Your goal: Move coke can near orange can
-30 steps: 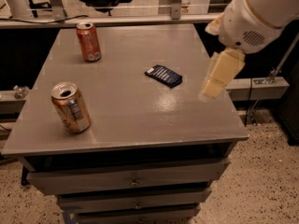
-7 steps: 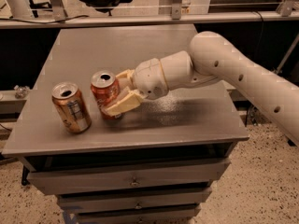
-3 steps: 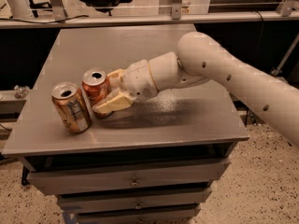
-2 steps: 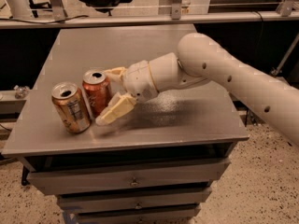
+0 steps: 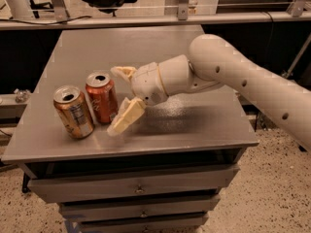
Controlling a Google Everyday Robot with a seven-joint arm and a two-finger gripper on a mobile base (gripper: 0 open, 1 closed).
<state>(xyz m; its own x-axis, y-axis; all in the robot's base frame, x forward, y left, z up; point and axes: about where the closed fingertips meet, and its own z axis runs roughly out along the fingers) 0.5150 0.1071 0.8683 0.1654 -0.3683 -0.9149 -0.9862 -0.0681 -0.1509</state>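
Note:
The coke can (image 5: 102,97), darker red with a silver top, stands upright on the grey table (image 5: 160,42) at the front left. The golden-orange can (image 5: 73,111) stands upright just left of it, almost touching. My gripper (image 5: 119,101) is right beside the coke can on its right side. It is open, with one cream finger (image 5: 125,117) low in front and the other (image 5: 123,72) behind. The fingers are apart from the can and hold nothing.
My white arm (image 5: 228,79) reaches in from the right across the table. The table's front edge (image 5: 136,154) runs just below the cans, with drawers (image 5: 141,188) underneath. A chair and a rail stand behind the table.
The gripper carried the coke can from the far left of the table to beside the orange can. In the last second it stayed open and drew back to the right.

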